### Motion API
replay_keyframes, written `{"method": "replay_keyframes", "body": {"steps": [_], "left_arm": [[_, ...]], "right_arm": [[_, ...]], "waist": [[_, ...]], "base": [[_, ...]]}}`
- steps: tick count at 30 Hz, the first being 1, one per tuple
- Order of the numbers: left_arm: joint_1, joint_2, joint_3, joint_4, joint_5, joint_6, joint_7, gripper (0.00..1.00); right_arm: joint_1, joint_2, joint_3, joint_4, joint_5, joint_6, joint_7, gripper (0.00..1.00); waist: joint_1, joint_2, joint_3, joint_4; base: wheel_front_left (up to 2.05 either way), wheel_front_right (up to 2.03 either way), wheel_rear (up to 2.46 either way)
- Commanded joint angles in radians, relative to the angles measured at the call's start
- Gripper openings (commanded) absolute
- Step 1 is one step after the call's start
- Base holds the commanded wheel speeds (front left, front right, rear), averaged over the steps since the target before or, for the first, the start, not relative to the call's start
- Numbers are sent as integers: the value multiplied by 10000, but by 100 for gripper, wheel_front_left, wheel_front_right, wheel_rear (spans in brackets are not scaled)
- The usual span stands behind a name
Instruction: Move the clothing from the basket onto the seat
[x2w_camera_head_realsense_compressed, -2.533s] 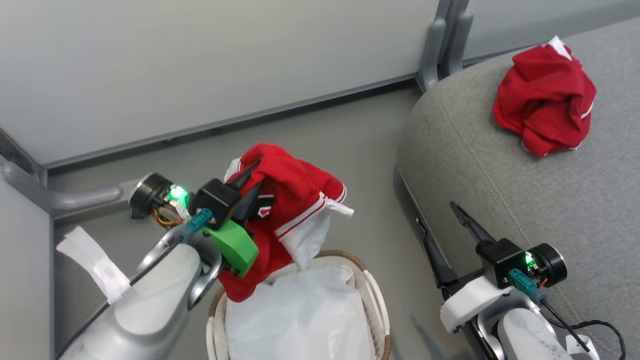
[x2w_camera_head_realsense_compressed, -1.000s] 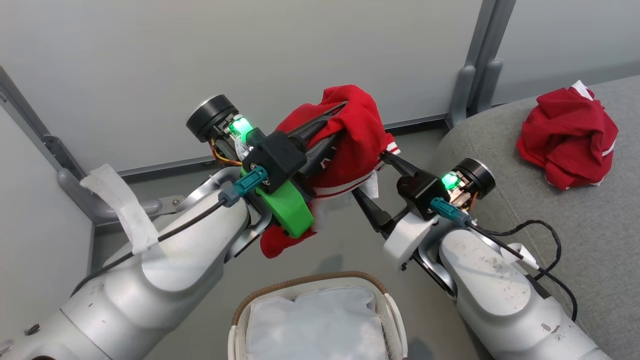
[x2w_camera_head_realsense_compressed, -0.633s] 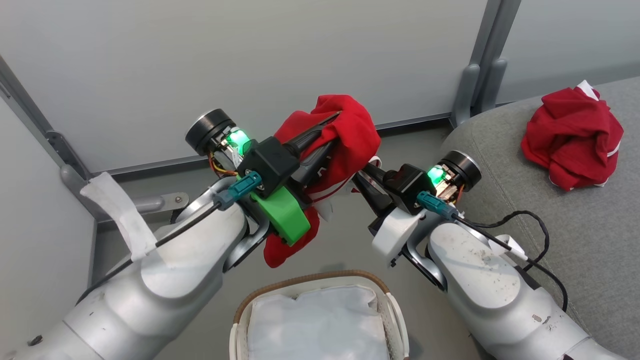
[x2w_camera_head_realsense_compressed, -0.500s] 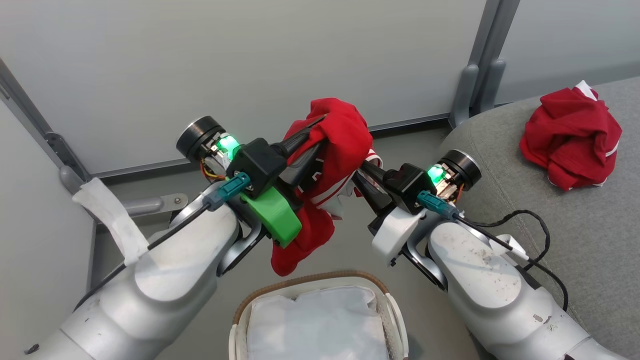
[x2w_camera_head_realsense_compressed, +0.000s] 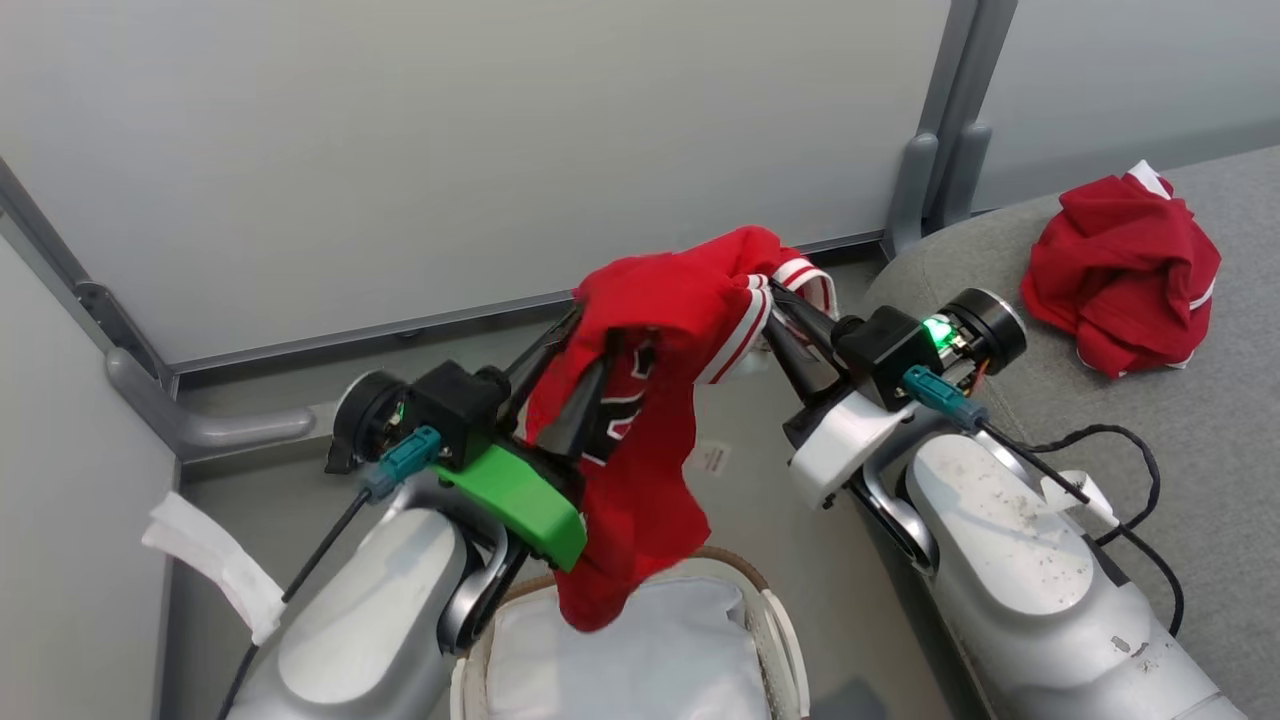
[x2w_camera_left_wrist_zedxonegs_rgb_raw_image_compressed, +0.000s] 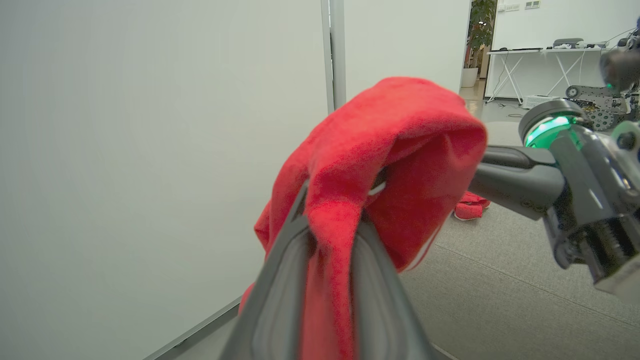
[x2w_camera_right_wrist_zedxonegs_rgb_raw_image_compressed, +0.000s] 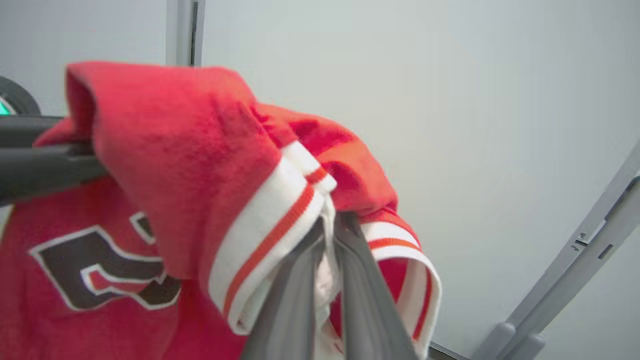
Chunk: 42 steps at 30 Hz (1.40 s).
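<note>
1. Jersey (x2w_camera_head_realsense_compressed: 650, 400): soft red knit, white ribbed trim w/ red stripe, dark white-edged emblem. We see it slung in the air betw. both arms, above the basket (x2w_camera_head_realsense_compressed: 775, 640). Its lower end hangs over the basket's left side. We cannot tell if it touches.
2. R end effector (x2w_camera_head_realsense_compressed: 778, 315): fingers pressed together, pinching the trim. L end effector (x2w_camera_head_realsense_compressed: 585, 345): fingers parted, cloth lying betw. them & draped over the tips.
3. Basket: oval, white perforated plastic, brown woven rim. It holds a glossy white liner (x2w_camera_head_realsense_compressed: 640, 660).
4. Seat (x2w_camera_head_realsense_compressed: 1200, 450): grey woven upholstery, rounded corner, right of the basket. We note a second red garment (x2w_camera_head_realsense_compressed: 1115, 270) crumpled on its far part.
5. Floor (x2w_camera_head_realsense_compressed: 740, 420): smooth grey. Pale panel walls (x2w_camera_head_realsense_compressed: 400, 150) w/ grey posts stand at the far side.
</note>
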Motion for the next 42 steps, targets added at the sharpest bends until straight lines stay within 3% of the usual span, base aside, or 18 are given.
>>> {"method": "replay_keyframes", "body": {"steps": [1,12,24,42], "left_arm": [[423,-128,262,30,154,24,-8,100],[2345,-858,1486,391,923,-66,-8,100],[3285,-1213,1604,606,1306,-94,-8,100],[2641,-1216,1636,235,1919,-88,-9,100]], "right_arm": [[140,-64,-175,-135,-128,-11,-26,0],[475,-277,-1292,-559,-523,-11,-26,0],[699,-376,-1857,-607,-722,-11,-27,0],[316,-994,-2577,-845,-886,-11,-26,0]], "waist": [[0,0,-16,-19],[0,0,32,-153],[0,0,187,-550],[0,0,1347,-3482]], "base": [[0,0,0],[0,0,0],[0,0,0],[0,0,0]]}}
